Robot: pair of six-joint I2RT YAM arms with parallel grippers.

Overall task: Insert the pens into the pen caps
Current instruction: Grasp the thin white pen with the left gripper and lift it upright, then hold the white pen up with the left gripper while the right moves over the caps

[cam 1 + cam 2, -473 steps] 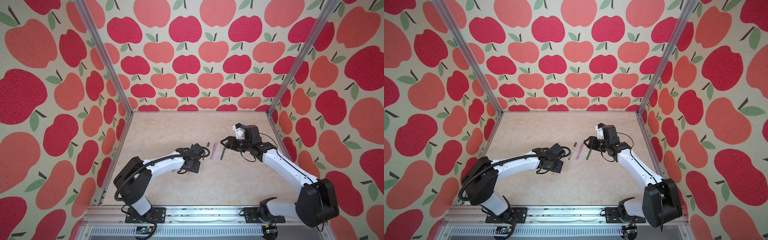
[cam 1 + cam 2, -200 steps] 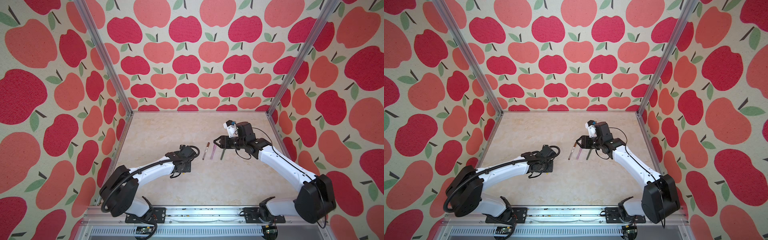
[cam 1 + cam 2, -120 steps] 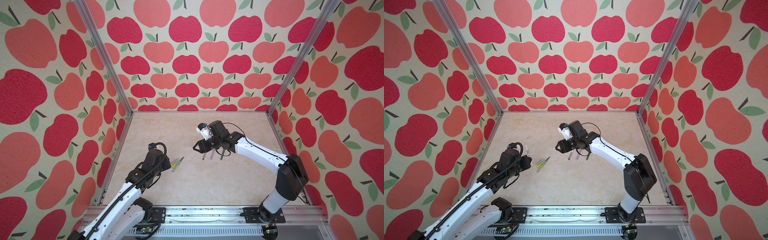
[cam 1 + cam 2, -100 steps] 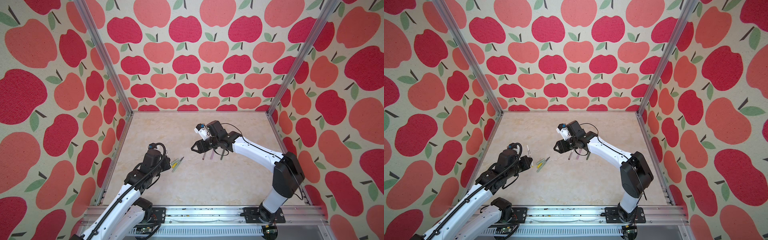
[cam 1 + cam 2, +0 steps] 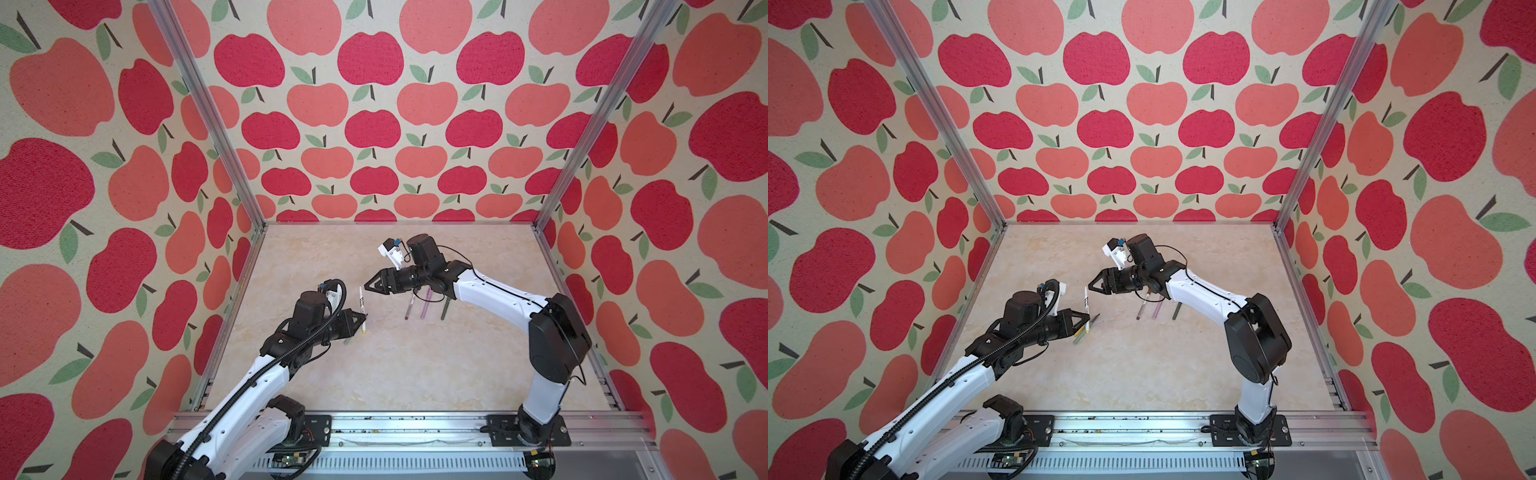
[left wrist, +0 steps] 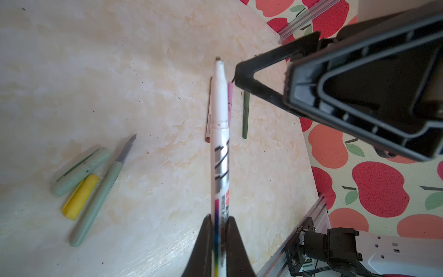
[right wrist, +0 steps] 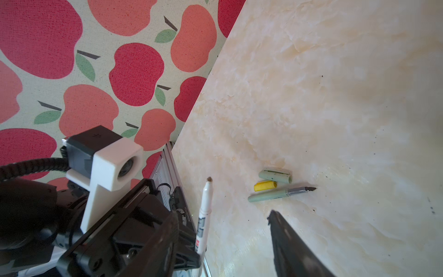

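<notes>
Shifted since half a second ago: the left pincer (image 5: 360, 320) toward 3 o'clock with its load, and the right pincer (image 5: 369, 286) toward 9 o'clock. The two now stand near each other, left of the middle of the desk (image 5: 415, 374). Clock directions are as read in both top views, with 12 at the far wall.

- White pen (image 5: 362, 305): clamped at its lower end in the left pincer and held off the desk, tip toward 12 o'clock. White barrel with black-and-silver print, a red block and a rainbow stripe near the grip. Narrowed white neck and a small brownish tip, uncapped (image 6: 219, 144).
- Right pincer: jaws apart, nothing between them. One fingertip (image 6: 241, 76) sits just beside the white pen's neck.
- Sage pen (image 7: 271, 195): lies flat on the desk at 6 o'clock of the left pincer. Pale green barrel, grey section, dark pointed tip, uncapped.
- Yellow cap (image 7: 265, 185): short stub lying between the sage pen and the light green cap (image 7: 275, 176).
- Row under the right arm, at 3 o'clock of the white pen, parallel and apart: pale pen with brown ends (image 5: 409, 309), pink pen (image 5: 426, 307), dark green pen (image 5: 445, 309).
</notes>
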